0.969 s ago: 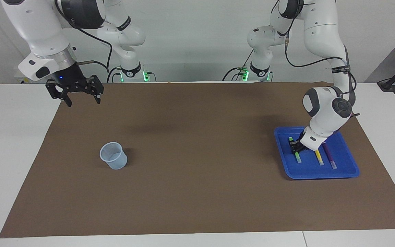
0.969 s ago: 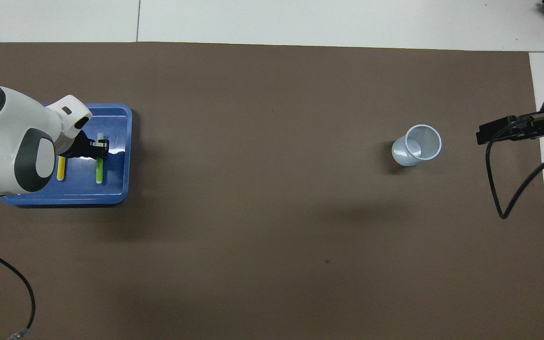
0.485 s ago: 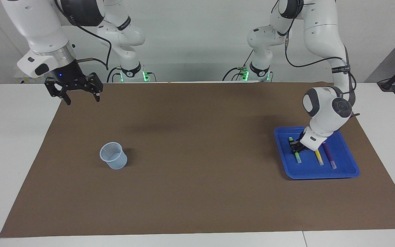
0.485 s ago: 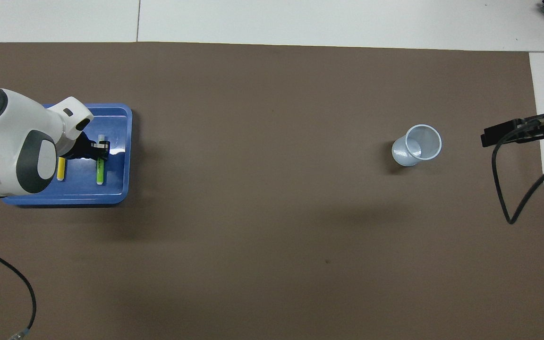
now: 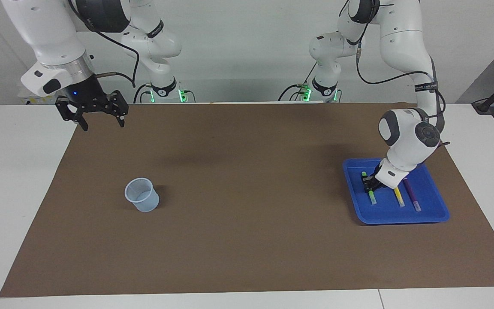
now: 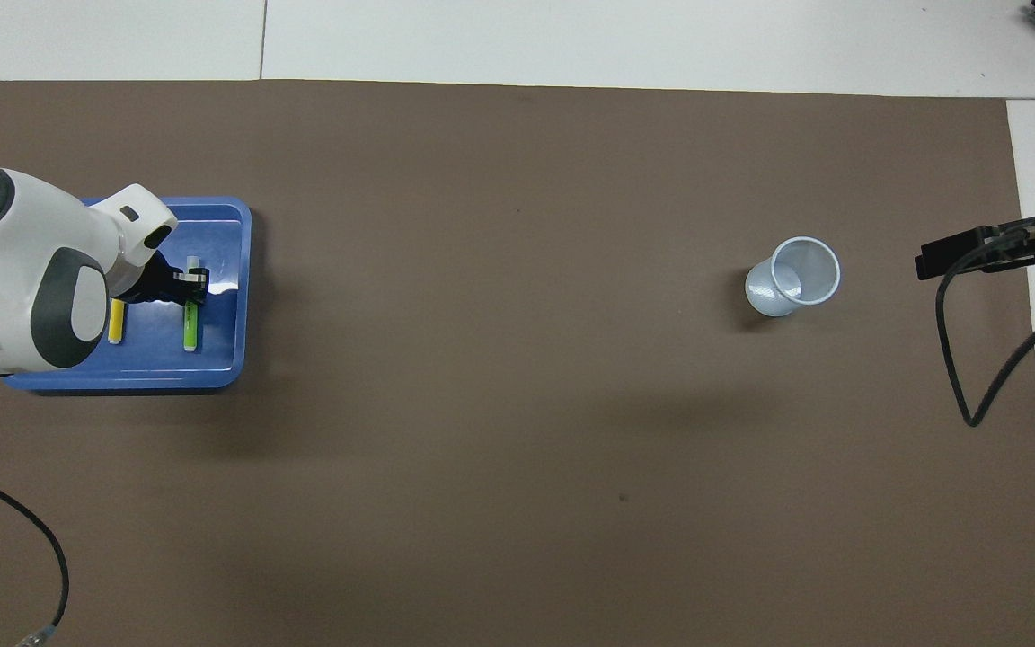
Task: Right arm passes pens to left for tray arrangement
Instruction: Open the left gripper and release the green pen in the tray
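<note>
Pens lie in the blue tray [image 5: 433, 206], lower right; our left gripper [image 5: 370, 184] pinches the green pen [image 5: 372, 197], while the right gripper [image 5: 100, 116] waits spread, upper left. Lifting early, we risk dragging it askew.

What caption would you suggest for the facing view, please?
Left gripper at the green pen in the blue tray, beside yellow and purple pens; right gripper open, raised.

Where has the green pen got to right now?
The green pen lies in the blue tray at the left arm's end of the table, beside the yellow pen, with the left tool on it.
</note>
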{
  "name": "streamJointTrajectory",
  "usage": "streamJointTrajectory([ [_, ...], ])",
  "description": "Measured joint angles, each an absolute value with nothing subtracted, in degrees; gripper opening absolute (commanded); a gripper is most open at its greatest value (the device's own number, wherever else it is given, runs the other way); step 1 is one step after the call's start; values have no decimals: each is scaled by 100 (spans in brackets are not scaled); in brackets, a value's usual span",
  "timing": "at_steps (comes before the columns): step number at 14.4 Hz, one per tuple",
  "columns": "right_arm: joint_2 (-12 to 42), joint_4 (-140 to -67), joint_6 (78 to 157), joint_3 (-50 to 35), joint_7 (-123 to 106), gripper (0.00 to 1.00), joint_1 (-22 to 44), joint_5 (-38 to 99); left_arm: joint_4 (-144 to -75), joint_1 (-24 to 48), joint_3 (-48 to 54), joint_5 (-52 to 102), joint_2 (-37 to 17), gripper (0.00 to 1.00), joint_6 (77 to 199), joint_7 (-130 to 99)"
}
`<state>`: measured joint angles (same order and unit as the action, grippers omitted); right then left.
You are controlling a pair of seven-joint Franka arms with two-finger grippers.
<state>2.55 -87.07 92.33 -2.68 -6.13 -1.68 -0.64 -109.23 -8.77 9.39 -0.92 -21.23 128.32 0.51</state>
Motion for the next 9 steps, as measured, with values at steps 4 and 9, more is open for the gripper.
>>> streamJointTrajectory([
  [4,194,-8708,9108,-267,-613,100,-110,-64,-10923,-877,939,-92,-2123,77,12832,52],
  [9,166,-8710,9001,-266,-613,100,-110,-64,-10923,-877,940,-92,-2123,80,12830,64],
])
